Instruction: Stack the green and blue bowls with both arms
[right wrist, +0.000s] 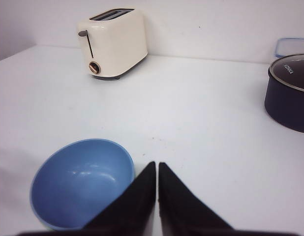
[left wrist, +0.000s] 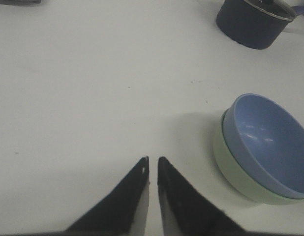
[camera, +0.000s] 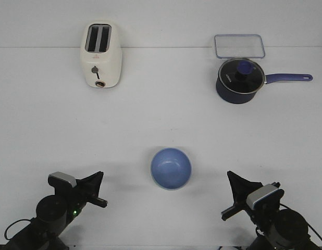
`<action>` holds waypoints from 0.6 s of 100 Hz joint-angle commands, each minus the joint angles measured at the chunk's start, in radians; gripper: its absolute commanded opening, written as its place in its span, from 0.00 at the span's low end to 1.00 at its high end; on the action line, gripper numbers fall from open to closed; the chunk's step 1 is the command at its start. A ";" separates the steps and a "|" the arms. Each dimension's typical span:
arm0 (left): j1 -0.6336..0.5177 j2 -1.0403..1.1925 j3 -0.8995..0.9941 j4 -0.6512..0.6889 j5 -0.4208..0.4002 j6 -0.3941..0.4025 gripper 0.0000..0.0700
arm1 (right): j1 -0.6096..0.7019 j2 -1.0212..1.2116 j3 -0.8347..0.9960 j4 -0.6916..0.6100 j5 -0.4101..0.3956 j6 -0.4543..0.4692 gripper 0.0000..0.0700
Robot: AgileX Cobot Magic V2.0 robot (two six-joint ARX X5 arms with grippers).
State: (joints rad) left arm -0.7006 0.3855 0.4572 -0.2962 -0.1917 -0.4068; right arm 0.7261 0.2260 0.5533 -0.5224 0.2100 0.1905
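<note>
— Apparently the job is finished, then? What does the front view show?

— Front view: a single round shape, the blue bowl (camera: 171, 167), sits near the front of the white table (camera: 161, 104), between the left gripper (camera: 97, 188) and the right gripper (camera: 232, 194). Both are well apart from it and carry nothing. No green is visible from this angle. A cream toaster (camera: 100, 54), a navy saucepan (camera: 239, 80) with a glass lid and a clear container (camera: 239, 46) stand at the far side.

— And where is the green bowl?

— Left wrist view: the green bowl (left wrist: 235, 174) sits on the table with the blue bowl (left wrist: 272, 145) nested inside it, blue rim just above green. The left gripper (left wrist: 153, 169) points at bare table beside the stack, fingertips (left wrist: 142, 169) pressed almost together, only a slit between them, empty.

— The right side?

— Right wrist view: the right gripper (right wrist: 157, 174) is likewise clenched to a thin line on nothing, its tips just beside the blue bowl (right wrist: 80, 182). Toaster (right wrist: 114, 44) and saucepan (right wrist: 289, 93) lie beyond.

— So what remains?

— By my reading, nothing of the stacking itself; at most, the arms going to rest
</note>
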 commanded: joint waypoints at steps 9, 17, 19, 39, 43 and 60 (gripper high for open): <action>0.031 -0.036 0.006 0.015 -0.050 0.077 0.01 | 0.008 0.002 0.006 0.013 0.000 0.012 0.02; 0.125 -0.076 -0.039 0.087 -0.057 0.195 0.02 | 0.008 0.002 0.006 0.013 0.000 0.012 0.02; 0.155 -0.089 -0.057 0.114 -0.048 0.225 0.02 | 0.008 0.002 0.006 0.013 0.000 0.012 0.02; 0.462 -0.248 -0.297 0.351 0.126 0.540 0.02 | 0.008 0.002 0.006 0.013 0.000 0.012 0.02; 0.504 -0.276 -0.331 0.356 0.125 0.549 0.02 | 0.008 0.002 0.006 0.013 0.000 0.012 0.02; 0.591 -0.350 -0.417 0.349 0.125 0.541 0.02 | 0.008 0.002 0.006 0.013 0.000 0.012 0.02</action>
State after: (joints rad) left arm -0.1146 0.0517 0.0494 0.0380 -0.0719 0.0982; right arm 0.7261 0.2260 0.5533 -0.5220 0.2100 0.1905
